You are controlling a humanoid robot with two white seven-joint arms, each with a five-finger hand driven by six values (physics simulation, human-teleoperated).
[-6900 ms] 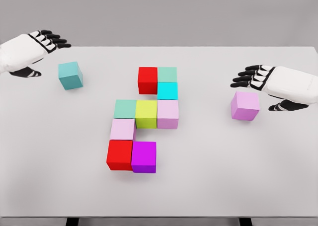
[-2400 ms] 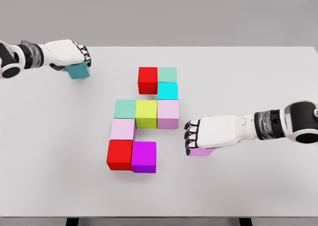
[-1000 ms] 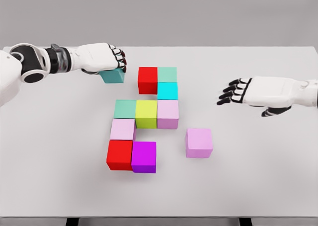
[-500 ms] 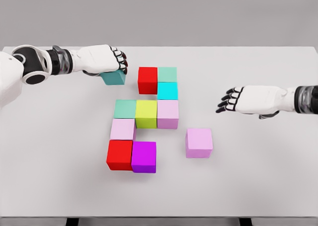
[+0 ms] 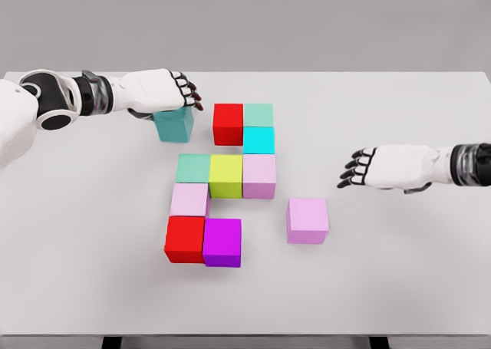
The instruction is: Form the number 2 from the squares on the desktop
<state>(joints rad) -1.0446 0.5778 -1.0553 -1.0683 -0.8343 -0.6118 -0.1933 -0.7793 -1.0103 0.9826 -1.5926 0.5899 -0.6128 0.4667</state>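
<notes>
Where left hand [image 5: 157,90] covers it, teal cube's [image 5: 175,125] top.

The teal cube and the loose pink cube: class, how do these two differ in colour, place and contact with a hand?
The teal cube sits just left of the red top cube; the loose pink cube sits right of the magenta cube. The left hand rests on the teal cube; the right hand hovers clear of the pink cube. Both stand apart from the figure.
</notes>
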